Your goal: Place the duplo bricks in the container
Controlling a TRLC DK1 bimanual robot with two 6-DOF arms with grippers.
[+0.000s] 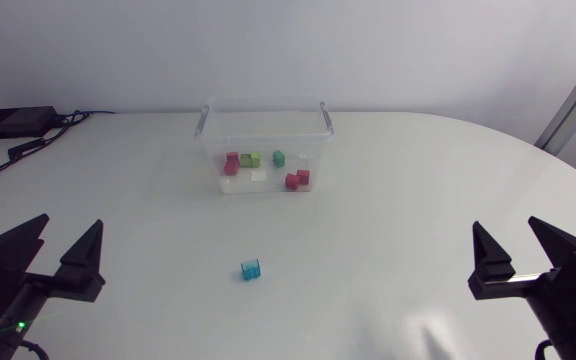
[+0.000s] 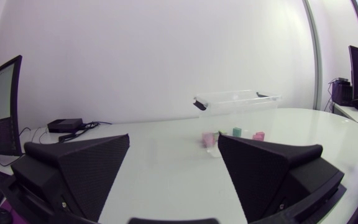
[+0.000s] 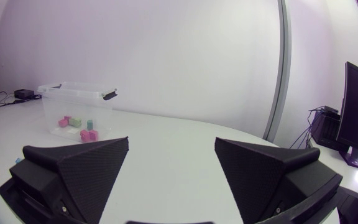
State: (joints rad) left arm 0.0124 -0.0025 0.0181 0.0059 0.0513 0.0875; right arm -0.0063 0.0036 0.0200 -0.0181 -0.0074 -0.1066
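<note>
Blue brick [image 1: 251,270] between left hand [image 1: 68,225], right hand [image 1: 506,224], well apart

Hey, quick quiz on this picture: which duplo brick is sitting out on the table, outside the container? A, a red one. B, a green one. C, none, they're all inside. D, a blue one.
D: the blue brick lies alone on the table in front of the container, while the red bricks and green bricks are inside it.

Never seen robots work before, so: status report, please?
Left arm, right arm: jaws open, empty. Blue brick loose on table, short of container; other bricks already inside. Nothing blocking it.
</note>
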